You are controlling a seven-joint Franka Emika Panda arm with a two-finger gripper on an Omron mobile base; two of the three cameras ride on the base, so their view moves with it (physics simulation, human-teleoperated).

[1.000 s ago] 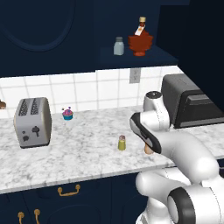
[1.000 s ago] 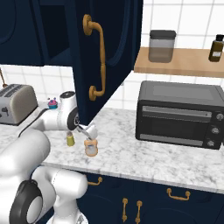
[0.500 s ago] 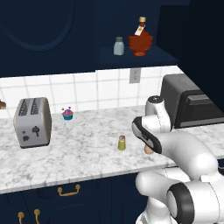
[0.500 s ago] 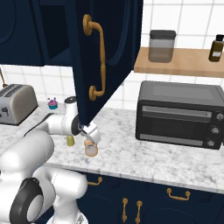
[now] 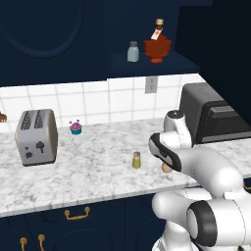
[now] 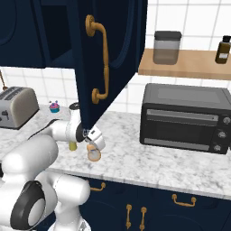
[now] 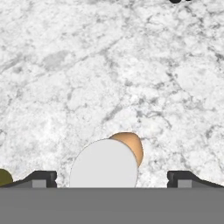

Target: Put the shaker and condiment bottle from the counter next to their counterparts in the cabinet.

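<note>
counter (image 5: 98, 171), tool (image 7: 109, 179) now lower over condiment bottle (image 7: 114, 164)

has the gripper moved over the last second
Yes. In the right base view the gripper has swung right and down, away from the toaster side, and now sits directly over the condiment bottle on the counter.
</note>
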